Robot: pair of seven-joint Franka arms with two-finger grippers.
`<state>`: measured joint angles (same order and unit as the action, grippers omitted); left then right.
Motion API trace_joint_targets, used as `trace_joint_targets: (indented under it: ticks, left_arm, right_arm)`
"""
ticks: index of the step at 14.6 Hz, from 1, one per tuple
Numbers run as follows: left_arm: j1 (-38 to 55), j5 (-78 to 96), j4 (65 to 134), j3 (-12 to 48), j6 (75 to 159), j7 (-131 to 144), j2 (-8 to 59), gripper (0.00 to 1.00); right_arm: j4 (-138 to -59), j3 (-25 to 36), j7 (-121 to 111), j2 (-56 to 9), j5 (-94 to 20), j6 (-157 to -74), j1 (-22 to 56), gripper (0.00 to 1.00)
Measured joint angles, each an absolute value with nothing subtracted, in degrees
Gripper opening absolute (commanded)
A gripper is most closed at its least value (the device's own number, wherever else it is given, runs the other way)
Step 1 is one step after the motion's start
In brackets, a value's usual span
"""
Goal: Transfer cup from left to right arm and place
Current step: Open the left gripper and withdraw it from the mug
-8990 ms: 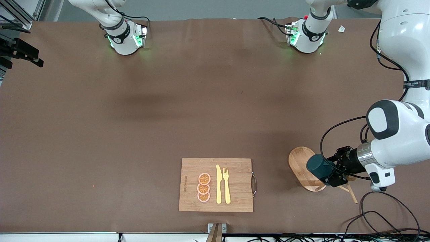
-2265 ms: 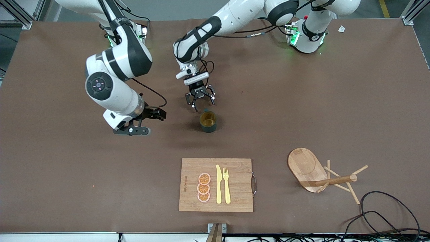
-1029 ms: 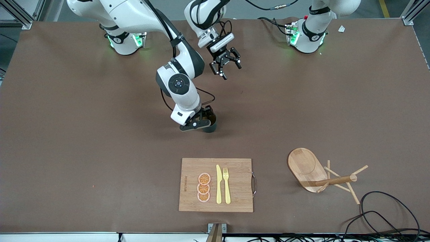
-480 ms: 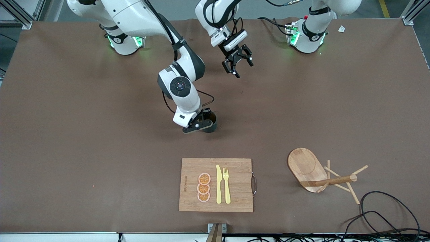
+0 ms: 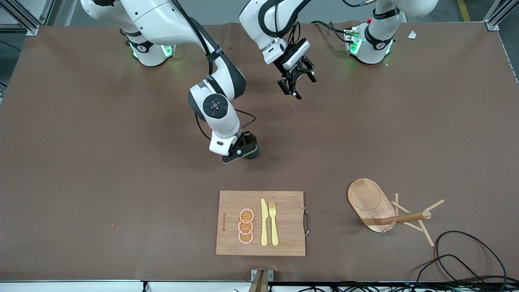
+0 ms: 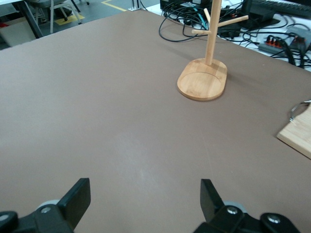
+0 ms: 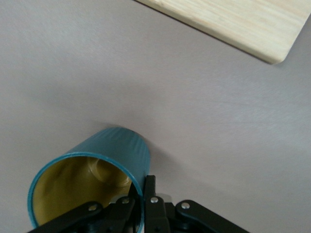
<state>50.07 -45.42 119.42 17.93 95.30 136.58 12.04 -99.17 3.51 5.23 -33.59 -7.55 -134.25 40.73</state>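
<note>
while rim-clamped, cup [image 7: 104, 167] near board [image 7: 233, 22]

cup [image 5: 252, 153]: in the front view mostly hidden under the right end effector [image 5: 243, 150]
cup handle: not visible in either view
cutting board [image 7: 233, 22]: cut off at the right wrist view's edge, 1 o'clock from the cup

cups: I count one [image 7: 92, 174]
boards: one [image 5: 260, 223]
orange slices: three [image 5: 246, 226]
knife: one [image 5: 264, 222]
fork: one [image 5: 273, 223]
mug trees: one [image 5: 385, 211]
arms: two
</note>
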Motion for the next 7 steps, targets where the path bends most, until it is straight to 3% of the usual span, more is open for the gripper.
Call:
trace_joint_targets:
  ticks: [7]
  left_arm:
    - [41.10, -41.30, 118.60, 17.85, 95.34, 119.14, 4.54, 0.99]
  right_arm:
    - [-97.89, 4.43, -20.00, -27.74, -4.09, -120.57, 29.72, 0.04]
